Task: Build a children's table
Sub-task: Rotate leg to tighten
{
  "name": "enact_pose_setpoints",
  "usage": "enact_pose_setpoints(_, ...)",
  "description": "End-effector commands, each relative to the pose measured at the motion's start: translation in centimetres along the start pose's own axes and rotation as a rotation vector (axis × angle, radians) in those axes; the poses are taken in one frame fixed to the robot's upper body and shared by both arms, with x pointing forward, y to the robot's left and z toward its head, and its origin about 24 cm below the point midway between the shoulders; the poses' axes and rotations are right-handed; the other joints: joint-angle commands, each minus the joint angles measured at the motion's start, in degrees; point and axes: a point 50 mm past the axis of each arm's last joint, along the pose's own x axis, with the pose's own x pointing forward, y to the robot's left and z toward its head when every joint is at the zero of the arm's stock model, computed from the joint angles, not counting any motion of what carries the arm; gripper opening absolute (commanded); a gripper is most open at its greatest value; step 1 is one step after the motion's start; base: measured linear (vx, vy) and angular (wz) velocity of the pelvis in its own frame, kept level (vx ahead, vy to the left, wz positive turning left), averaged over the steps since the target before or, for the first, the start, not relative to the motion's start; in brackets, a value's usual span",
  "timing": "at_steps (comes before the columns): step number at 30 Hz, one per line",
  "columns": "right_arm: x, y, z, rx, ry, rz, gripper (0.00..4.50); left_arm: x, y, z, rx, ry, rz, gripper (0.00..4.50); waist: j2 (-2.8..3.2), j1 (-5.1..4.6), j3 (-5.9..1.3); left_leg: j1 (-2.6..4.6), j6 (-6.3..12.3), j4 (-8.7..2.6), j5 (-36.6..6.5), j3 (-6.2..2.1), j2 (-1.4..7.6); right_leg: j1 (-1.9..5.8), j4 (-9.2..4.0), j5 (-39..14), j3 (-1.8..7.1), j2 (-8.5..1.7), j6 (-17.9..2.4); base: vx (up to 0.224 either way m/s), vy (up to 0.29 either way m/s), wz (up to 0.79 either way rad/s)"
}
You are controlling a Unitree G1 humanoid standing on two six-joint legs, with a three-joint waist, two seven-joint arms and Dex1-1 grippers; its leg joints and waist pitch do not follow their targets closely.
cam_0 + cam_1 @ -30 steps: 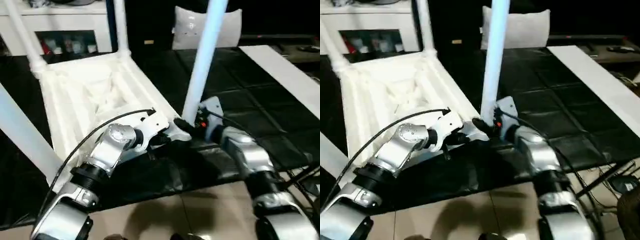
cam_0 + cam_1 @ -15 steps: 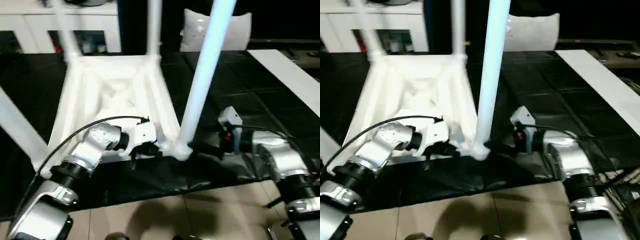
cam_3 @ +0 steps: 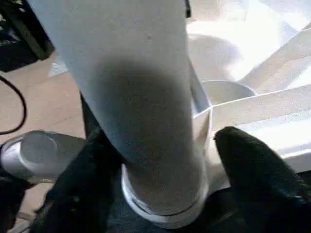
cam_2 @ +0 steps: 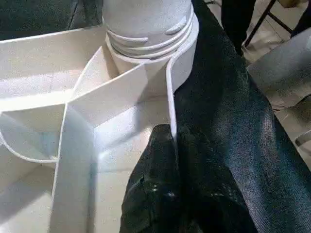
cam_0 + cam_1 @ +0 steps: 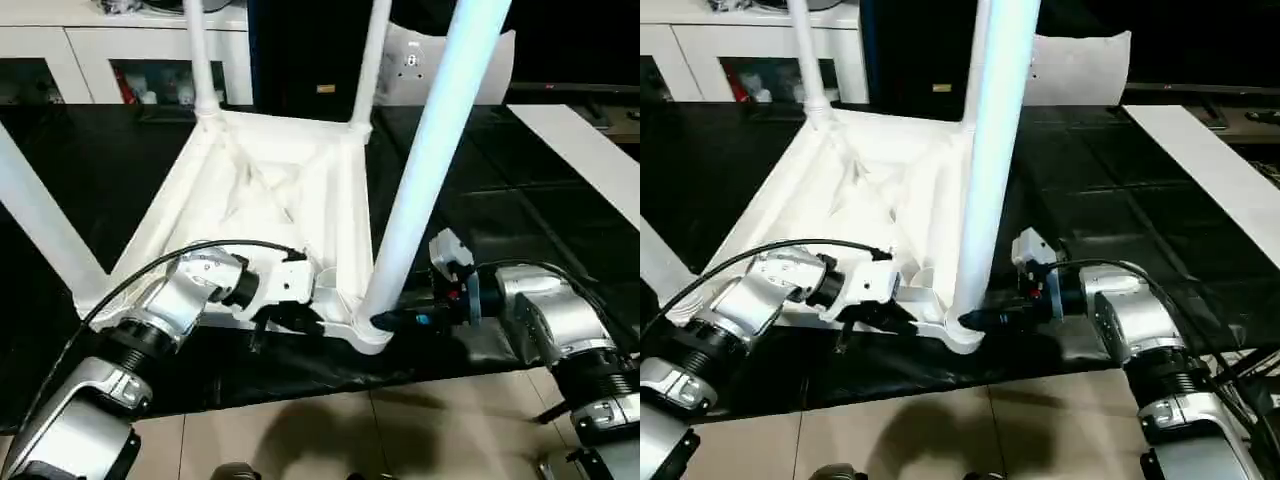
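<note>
The children's table [image 5: 270, 200] lies upside down on a black mat, all white, with its legs standing up from the corner sockets. My left gripper [image 5: 290, 318] is shut on the thin rim wall of the table top beside the near right corner; the left wrist view has its black fingers [image 4: 155, 160] pinching that wall. My right gripper [image 5: 385, 322] reaches in from the right at the foot of the near right leg [image 5: 430, 150]. In the right wrist view its fingers [image 3: 252, 165] sit on either side of that leg, just above the socket.
A white cabinet [image 5: 90, 50] with glass doors stands behind the mat. A white cushion [image 5: 420, 65] leans at the back, and a long white board [image 5: 590, 150] lies at the right. The black mat [image 5: 560, 240] ends near me at a beige tiled floor [image 5: 300, 430].
The view has shifted. My right gripper, drawn off to the right half a second ago, is back around the foot of the near right leg. The left gripper kept its hold on the rim.
</note>
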Motion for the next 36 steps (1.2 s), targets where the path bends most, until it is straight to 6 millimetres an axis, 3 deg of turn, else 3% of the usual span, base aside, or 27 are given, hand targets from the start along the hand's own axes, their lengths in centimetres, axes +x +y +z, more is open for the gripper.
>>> enact_pose_setpoints(1, -0.1, 0.2, 0.3, -0.013, 0.003, 0.016, 3.03, 1.0, 0.0, 1.3, 0.078, -0.001, -0.075, 0.00, -0.04, -0.35, -4.24, 0.24, 3.91, -3.58, -6.93, -0.31, 2.61, 3.55, -3.94, -20.68, 3.50, -5.21, -6.18, 0.000, 0.000, 0.00)
enact_pose_setpoints(9, 0.6, 0.4, 0.3, 0.027, -0.037, 0.049, 2.23, 0.8, 0.0, 1.1, 0.046, -0.015, -0.064, 0.00, 0.08, -0.25, -4.25, 0.28, 3.73, -3.61, -6.82, -0.36, 2.63, 3.48, -3.99, -21.28, 3.46, -5.29, -5.85, 0.000, 0.000, 0.00)
enact_pose_setpoints(13, 1.1, 0.6, 0.5, 0.052, -0.073, 0.033, 2.11, 0.8, 0.2, 1.2, -0.013, -0.057, -0.028, 0.00, 0.00, -0.26, -4.24, 0.29, 3.46, -3.61, -6.57, -0.29, 2.55, 3.52, -4.03, -21.46, 3.49, -5.22, -5.54, 0.000, 0.000, 0.00)
enact_pose_setpoints(15, 1.8, 0.1, 0.4, 0.064, -0.058, -0.072, 2.08, 0.9, 0.3, 1.5, -0.068, -0.085, 0.006, 0.00, 0.11, -0.31, -4.19, 0.24, 3.38, -3.65, -6.71, -0.36, 2.56, 3.49, -4.10, -21.79, 3.45, -5.28, -5.47, 0.000, 0.000, 0.00)
enact_pose_setpoints(16, 2.1, -0.2, 0.2, 0.064, -0.044, -0.132, 2.07, 1.0, 0.4, 1.6, -0.091, -0.097, 0.021, 0.00, 0.19, -0.58, -4.00, 0.36, 2.75, -3.77, -7.57, -0.42, 2.56, 3.35, -4.32, -23.17, 3.37, -5.28, -5.21, 0.000, 0.000, 0.00)
enact_pose_setpoints(17, 2.6, -0.8, 0.3, 0.074, -0.049, -0.231, 2.05, 1.2, 0.7, 1.8, -0.127, -0.114, 0.072, 0.00, 0.24, -1.16, -3.70, 0.61, 1.54, -3.75, -9.88, -0.47, 2.26, 3.16, -5.05, -28.25, 3.06, -5.39, -4.06, 0.000, 0.000, 0.00)
enact_pose_setpoints(19, 3.3, -1.7, 0.5, 0.110, -0.072, -0.369, 2.02, 1.7, 1.3, 2.3, -0.169, -0.131, 0.163, 0.00, 0.15, -2.02, -3.66, 0.57, 0.65, -3.63, -10.68, -0.64, 1.87, 3.28, -5.72, -32.10, 2.64, -5.39, -2.47, 0.000, 0.000, 0.00)
enact_pose_setpoints(21, 3.8, -2.2, 0.7, 0.145, -0.088, -0.455, 2.01, 2.2, 1.6, 2.6, -0.205, -0.137, 0.227, 0.00, 0.14, -2.68, -3.68, 0.24, 0.33, -3.57, -10.91, -0.87, 1.77, 3.52, -5.89, -33.11, 2.26, -5.36, -1.62, 0.000, 0.000, 0.00)
enact_pose_setpoints(22, 4.3, -2.5, 0.9, 0.171, -0.098, -0.511, 2.00, 2.5, 1.7, 2.9, -0.232, -0.139, 0.253, 0.00, 0.17, -3.81, -3.72, 0.32, 0.25, -3.54, -11.91, -1.06, 1.89, 3.42, -6.13, -33.18, 2.10, -5.34, -1.30, 0.000, 0.000, 0.00)
enact_pose_setpoints(24, 4.9, -3.0, 1.0, 0.211, -0.109, -0.591, 1.98, 3.0, 1.8, 3.2, -0.264, -0.141, 0.282, 0.00, 0.06, -4.69, -3.70, 0.12, 1.13, -3.30, -12.38, -0.97, 1.48, 3.41, -6.42, -33.58, 2.07, -5.27, -1.08, 0.000, 0.000, 0.00)
enact_pose_setpoints(28, 6.2, -3.5, 1.5, 0.238, -0.114, -0.687, 1.98, 3.8, 2.5, 3.9, -0.310, -0.145, 0.383, 0.00, 0.13, -5.69, -3.76, 0.24, 2.21, -3.00, -11.43, -0.76, 1.18, 3.09, -6.63, -33.07, 2.09, -5.06, -1.51, 0.000, 0.000, 0.00)
enact_pose_setpoints(29, 6.6, -3.5, 1.6, 0.225, -0.118, -0.696, 1.98, 4.0, 2.7, 4.1, -0.320, -0.142, 0.415, 0.00, 0.18, -5.67, -3.78, 0.27, 2.50, -3.02, -11.31, -0.72, 1.21, 3.06, -6.62, -32.75, 2.16, -5.04, -1.61, 0.000, 0.000, 0.00)
enact_pose_setpoints(32, 6.8, -3.4, 2.0, 0.204, -0.153, -0.691, 2.66, 4.3, 2.8, 4.2, -0.309, -0.117, 0.442, 0.00, 0.13, -5.58, -4.01, 0.13, 3.27, -3.30, -10.25, -0.79, 1.75, 3.15, -5.85, -28.33, 2.61, -5.07, -3.17, 0.000, 0.000, 0.00)
enact_pose_setpoints(36, 5.9, -3.2, 1.7, 0.175, -0.157, -0.655, 3.00, 3.7, 2.8, 3.6, -0.284, -0.088, 0.459, 0.00, 0.20, -4.72, -4.27, 0.00, 4.38, -3.40, -6.77, -0.61, 2.23, 3.35, -4.30, -19.24, 3.42, -5.02, -6.87, 0.000, 0.000, 0.00)
